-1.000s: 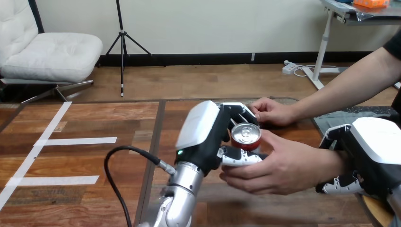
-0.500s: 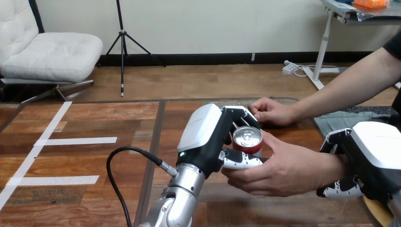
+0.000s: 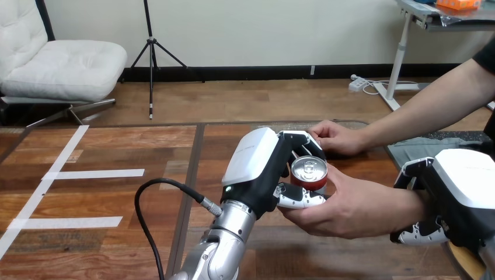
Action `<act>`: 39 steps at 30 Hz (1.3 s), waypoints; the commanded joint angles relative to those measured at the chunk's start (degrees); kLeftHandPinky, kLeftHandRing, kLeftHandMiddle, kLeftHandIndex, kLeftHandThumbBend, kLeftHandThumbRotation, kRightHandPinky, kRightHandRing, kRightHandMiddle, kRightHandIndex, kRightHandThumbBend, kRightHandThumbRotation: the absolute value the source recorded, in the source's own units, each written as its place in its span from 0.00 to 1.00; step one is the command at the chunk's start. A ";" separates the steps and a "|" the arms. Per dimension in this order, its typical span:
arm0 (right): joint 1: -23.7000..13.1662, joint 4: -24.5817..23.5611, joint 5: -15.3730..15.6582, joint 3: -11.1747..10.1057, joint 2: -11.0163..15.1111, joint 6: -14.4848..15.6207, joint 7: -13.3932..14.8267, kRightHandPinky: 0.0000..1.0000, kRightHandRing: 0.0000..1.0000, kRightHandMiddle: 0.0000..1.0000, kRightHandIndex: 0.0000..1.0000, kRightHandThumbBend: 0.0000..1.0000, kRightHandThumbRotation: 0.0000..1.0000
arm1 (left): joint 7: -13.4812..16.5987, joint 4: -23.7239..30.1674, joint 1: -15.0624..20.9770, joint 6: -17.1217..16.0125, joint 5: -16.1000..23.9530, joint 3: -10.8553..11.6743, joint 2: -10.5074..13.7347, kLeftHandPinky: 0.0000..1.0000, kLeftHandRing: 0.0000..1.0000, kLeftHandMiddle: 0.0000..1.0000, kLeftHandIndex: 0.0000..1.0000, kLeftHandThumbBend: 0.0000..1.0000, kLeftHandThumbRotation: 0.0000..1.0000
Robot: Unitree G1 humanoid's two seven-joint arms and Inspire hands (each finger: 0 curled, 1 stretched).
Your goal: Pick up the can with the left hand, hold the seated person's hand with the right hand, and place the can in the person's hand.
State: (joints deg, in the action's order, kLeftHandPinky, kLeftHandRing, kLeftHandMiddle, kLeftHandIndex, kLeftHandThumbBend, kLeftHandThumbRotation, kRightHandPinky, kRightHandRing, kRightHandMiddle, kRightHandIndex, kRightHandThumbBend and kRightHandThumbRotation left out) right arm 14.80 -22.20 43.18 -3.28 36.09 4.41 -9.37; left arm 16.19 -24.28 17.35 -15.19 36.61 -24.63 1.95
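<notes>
Head view: your left hand (image 3: 257, 169) is up over the middle of the table (image 3: 146, 146), toward its right side, with the can (image 3: 309, 171) in it.
Left fingers: curled round the can's wall from the far side, thumb (image 3: 300, 198) across the near side low down. Full wrap, top rim left clear.
Can position: upright, off the table, right at the person's near hand (image 3: 350, 210). That hand is cupped open below and beside the can and touches your thumb.
Right hand (image 3: 461, 186): at the table's right edge, on the person's wrist (image 3: 408, 201). Fingers are curled over the wrist, the thumb is under it. Reads as a clasp.
Person's far hand (image 3: 335, 139): lies by the table's far edge, just behind the can; nothing visible in it.
Handling: thin metal can with a smooth, likely slippery wall that dents under a hard squeeze. Full or empty, heavy or light: cannot tell. Take it round the mid-wall, not the rim. Loosen your wrap only once the person's fingers close on it.
Hidden: the can's lower half and base are behind your thumb and the person's palm, so you cannot tell whether it already rests on the palm. Lid tab lies flat and no opening shows. Right hand's inner contact is hidden behind its own back, and its outer part is cut off at the right.
</notes>
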 commanded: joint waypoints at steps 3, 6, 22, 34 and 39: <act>-2.28 -5.31 -0.30 -0.67 -1.56 0.18 -0.18 0.25 0.32 0.42 0.48 0.77 0.00 | 0.36 -0.19 4.38 -2.33 0.14 -1.35 -1.79 0.36 0.40 0.47 0.49 0.72 0.00; -2.26 -5.46 -0.36 -0.64 -1.61 0.22 -0.13 0.24 0.32 0.41 0.48 0.77 0.00 | 0.36 -0.34 4.43 -2.37 0.27 -1.44 -1.87 0.36 0.40 0.47 0.49 0.73 0.00; -2.40 -4.64 -0.79 -0.56 -1.36 -0.23 -0.09 0.27 0.34 0.43 0.48 0.77 0.00 | -0.15 -0.09 4.13 -2.22 0.06 -1.59 -2.02 0.35 0.40 0.47 0.49 0.73 0.00; -2.28 -4.10 -0.65 -0.43 -1.29 -0.60 0.31 0.27 0.34 0.43 0.48 0.78 0.00 | -0.41 0.07 3.91 -2.12 -0.03 -1.59 -2.04 0.35 0.41 0.47 0.49 0.72 0.00; -2.25 -4.00 -0.95 -0.51 -1.44 -0.53 0.28 0.27 0.35 0.43 0.48 0.78 0.00 | -0.60 0.27 3.84 -1.94 -0.04 -1.54 -2.04 0.35 0.41 0.47 0.49 0.71 0.00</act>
State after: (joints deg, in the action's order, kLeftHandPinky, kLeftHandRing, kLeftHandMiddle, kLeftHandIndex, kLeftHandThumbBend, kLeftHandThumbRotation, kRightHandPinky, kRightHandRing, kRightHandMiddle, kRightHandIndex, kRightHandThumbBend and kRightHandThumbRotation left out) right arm 15.18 -23.09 43.15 -3.34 35.81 5.35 -9.96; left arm 15.90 -24.87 17.88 -15.63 36.53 -24.79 1.47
